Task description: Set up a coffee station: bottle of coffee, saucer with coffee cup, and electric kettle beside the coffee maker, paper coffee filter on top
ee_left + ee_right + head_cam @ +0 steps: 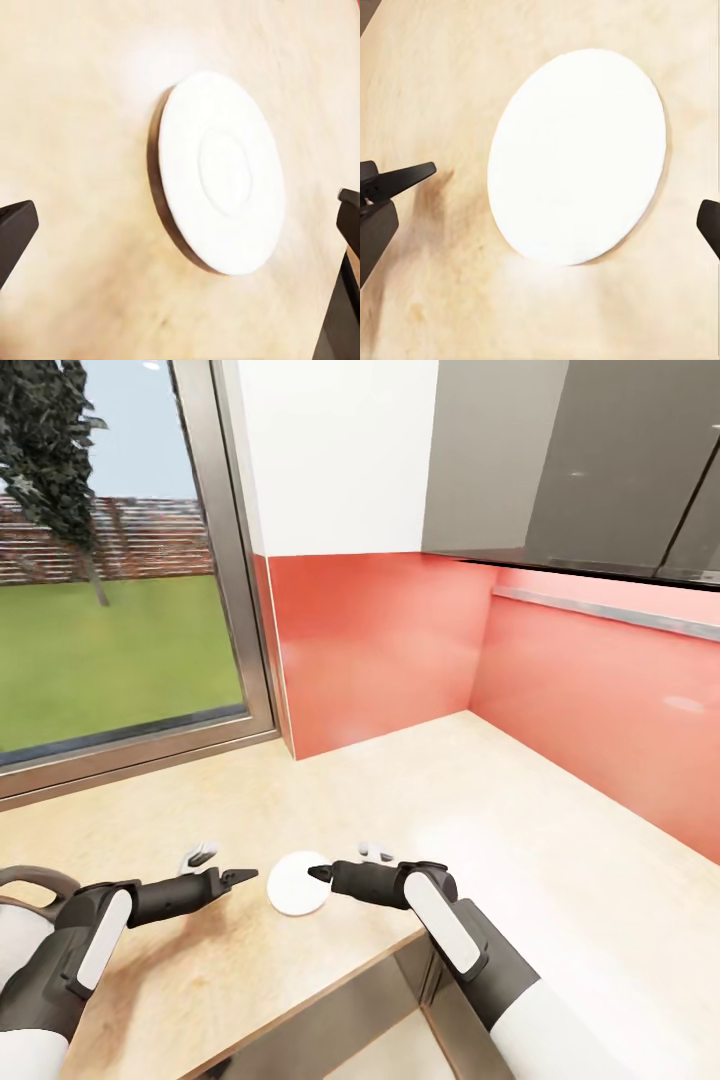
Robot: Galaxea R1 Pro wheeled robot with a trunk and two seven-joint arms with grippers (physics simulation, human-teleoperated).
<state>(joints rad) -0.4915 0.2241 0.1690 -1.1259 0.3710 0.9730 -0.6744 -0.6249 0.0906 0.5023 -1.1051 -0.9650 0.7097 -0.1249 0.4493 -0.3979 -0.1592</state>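
Observation:
The saucer, a small flat round white plate, lies on the light beige kitchen countertop close to its front edge. My left gripper hovers open just left of it, and my right gripper hovers open just right of it, both tips pointing at the plate. In the left wrist view the saucer sits between the spread dark fingers. The right wrist view shows the saucer with nothing on it. The coffee maker, bottle of coffee, filter and coffee cup are out of view; the kettle shows partly at the head view's lower left edge.
A large window runs along the counter's left back. A red backsplash wraps the corner, with glossy grey wall cabinets overhead at right. The counter's front edge runs right below the saucer.

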